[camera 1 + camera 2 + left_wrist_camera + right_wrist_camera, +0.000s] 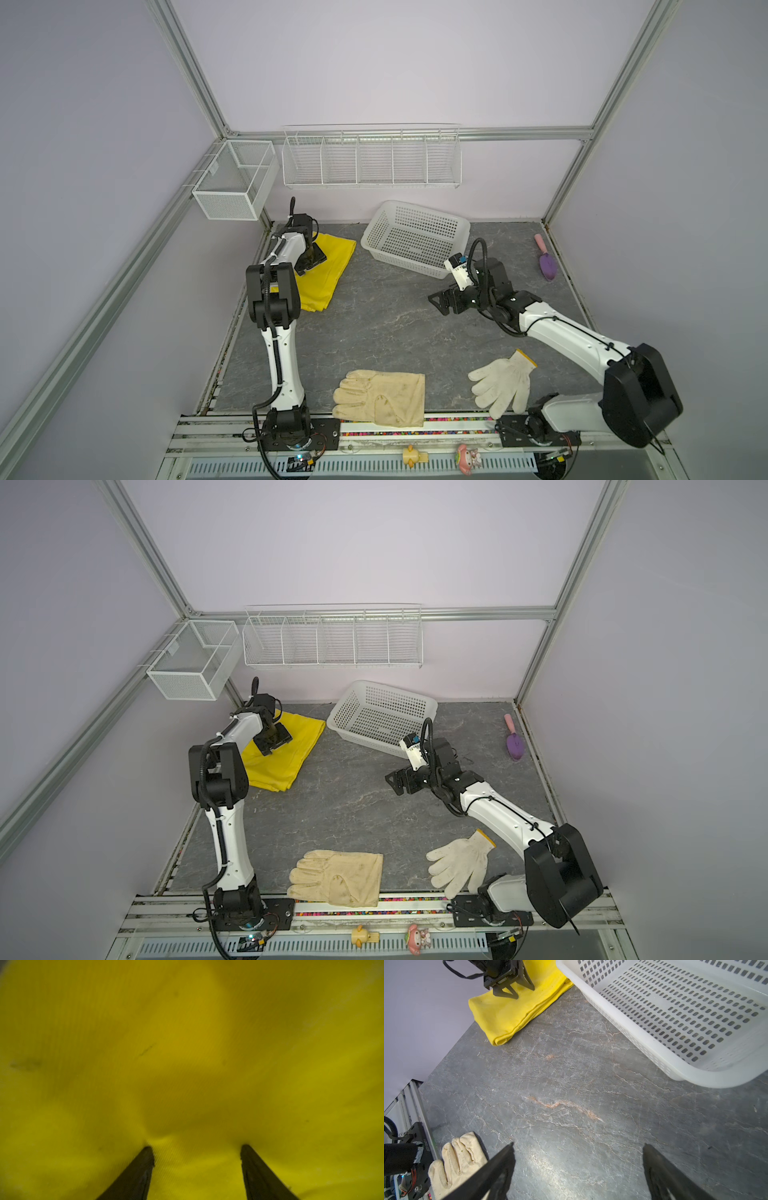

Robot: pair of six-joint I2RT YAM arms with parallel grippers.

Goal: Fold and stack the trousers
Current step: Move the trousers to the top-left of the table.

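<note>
The trousers [328, 266] lie folded flat at the far left corner of the bench [374, 332], just beside the white basket [415, 257]; the left end effector [197, 1147] stands on them with its 2 fingers apart, tips pressing into the yellow cloth. The right end effector [578, 1144] hangs wide open above bare bench near the middle, holding nothing, well apart from the trousers.

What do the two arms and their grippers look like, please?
The left arm and right arm have white links joined by bulky black joint housings, with black corrugated cables along them. The left gripper and right gripper are black, with flat triangular fingers tapering to points. A small white camera module with a blue mark sits at the right wrist.
</note>
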